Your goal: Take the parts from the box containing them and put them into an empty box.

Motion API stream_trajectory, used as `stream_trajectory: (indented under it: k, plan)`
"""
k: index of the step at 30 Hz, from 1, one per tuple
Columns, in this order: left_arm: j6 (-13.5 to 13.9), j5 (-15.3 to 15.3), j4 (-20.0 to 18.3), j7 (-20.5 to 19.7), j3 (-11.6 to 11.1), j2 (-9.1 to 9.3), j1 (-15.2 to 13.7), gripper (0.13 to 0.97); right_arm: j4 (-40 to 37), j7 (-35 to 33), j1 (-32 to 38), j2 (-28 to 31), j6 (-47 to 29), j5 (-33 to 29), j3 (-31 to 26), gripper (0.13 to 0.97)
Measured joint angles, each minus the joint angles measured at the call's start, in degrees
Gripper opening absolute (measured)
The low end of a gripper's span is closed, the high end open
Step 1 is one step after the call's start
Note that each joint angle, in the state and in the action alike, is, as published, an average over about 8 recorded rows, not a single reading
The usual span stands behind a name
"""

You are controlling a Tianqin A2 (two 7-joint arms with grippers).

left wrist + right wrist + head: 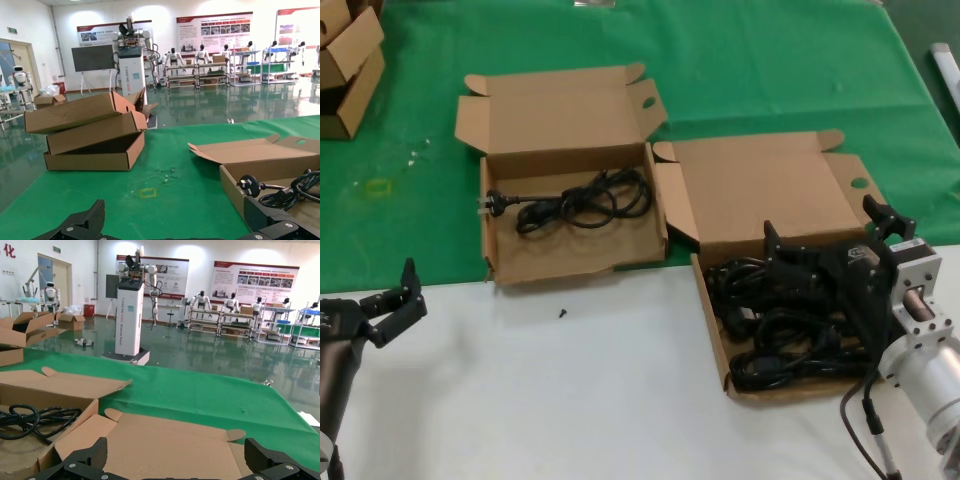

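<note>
done: one cord [582, 203] lies in the left box [570, 262] | left: many cords [775, 335] in the right box [712, 330] beside it | right gripper [825, 265] over that pile, fingers apart, holding nothing | left gripper [395, 300] spread apart, waiting over the table [540, 400]

Table [520, 400]: white front strip, green cloth [770, 70] behind. Two open mailer boxes [570, 200] [775, 300] straddle the cloth edge; small black speck [562, 313] on white just before left box.
</note>
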Motion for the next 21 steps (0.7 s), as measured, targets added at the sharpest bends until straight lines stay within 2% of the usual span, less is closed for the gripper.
stream_trajectory:
  k: [21]
  plan:
    - [0.0, 0.0, 0.0, 0.0, 0.0, 0.0, 0.0, 0.966, 0.0, 0.0, 0.0, 0.0, 0.0, 0.0, 0.0, 0.966]
